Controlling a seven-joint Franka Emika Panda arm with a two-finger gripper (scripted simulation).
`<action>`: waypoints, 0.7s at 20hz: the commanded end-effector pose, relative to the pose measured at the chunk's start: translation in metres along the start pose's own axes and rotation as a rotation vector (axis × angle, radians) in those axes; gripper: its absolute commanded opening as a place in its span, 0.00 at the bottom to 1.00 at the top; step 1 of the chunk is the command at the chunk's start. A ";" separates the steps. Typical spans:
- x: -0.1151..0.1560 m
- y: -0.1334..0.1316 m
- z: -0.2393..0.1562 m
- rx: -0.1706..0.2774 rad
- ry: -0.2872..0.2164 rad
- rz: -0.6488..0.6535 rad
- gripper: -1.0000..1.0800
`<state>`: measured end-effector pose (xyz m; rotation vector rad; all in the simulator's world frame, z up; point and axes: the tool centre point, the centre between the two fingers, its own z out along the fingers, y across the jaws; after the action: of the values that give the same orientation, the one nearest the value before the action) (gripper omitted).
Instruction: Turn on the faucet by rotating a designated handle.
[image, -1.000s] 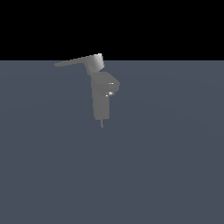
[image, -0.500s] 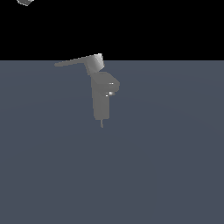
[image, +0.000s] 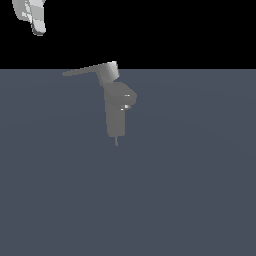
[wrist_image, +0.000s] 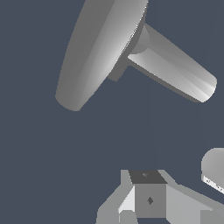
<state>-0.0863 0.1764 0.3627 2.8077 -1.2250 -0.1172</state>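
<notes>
Moved: gripper (image: 31, 15) now shows much more of itself at upper left of the exterior view; half a second ago only a sliver sat at that corner, a second ago nothing. Faucet and handle unchanged.
Gripper: white and grey blocky shape against the black band, cut off by the frame's top edge, well apart from the faucet, touching nothing.
Gripper state: cannot tell. Fingertips not clear in the exterior view; wrist view shows only grey blocky gripper parts (wrist_image: 148, 199) at its lower edge, no clear gap to read.
Faucet: (image: 116, 112) grey upright blocky body, just left of centre in the upper half of the exterior view, standing on the dark slate floor (image: 190, 190), narrowing to a thin tip at its base.
Spout: short rounded stub (image: 129, 97) on the body's side toward the exterior view's right, with bright highlights.
Handle: (image: 85, 71) long thin flat blade running from the blocky cap (image: 109, 71) toward the exterior view's left, near level, slightly lower at the far end, lying along the line where floor meets black.
Wrist view: handle blade (wrist_image: 103, 50) seen large as a broad rounded paddle, joined to a thick grey bar (wrist_image: 175, 72); a rounded grey part (wrist_image: 214, 166) at the frame's right edge, identity unclear.
Contact: none between gripper and handle.
</notes>
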 end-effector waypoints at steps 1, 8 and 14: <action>0.006 -0.013 0.007 -0.006 -0.004 0.047 0.00; 0.025 -0.047 0.028 -0.027 -0.013 0.181 0.00; 0.049 -0.077 0.048 -0.048 -0.021 0.309 0.00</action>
<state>-0.0115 0.1906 0.3116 2.5769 -1.5765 -0.1524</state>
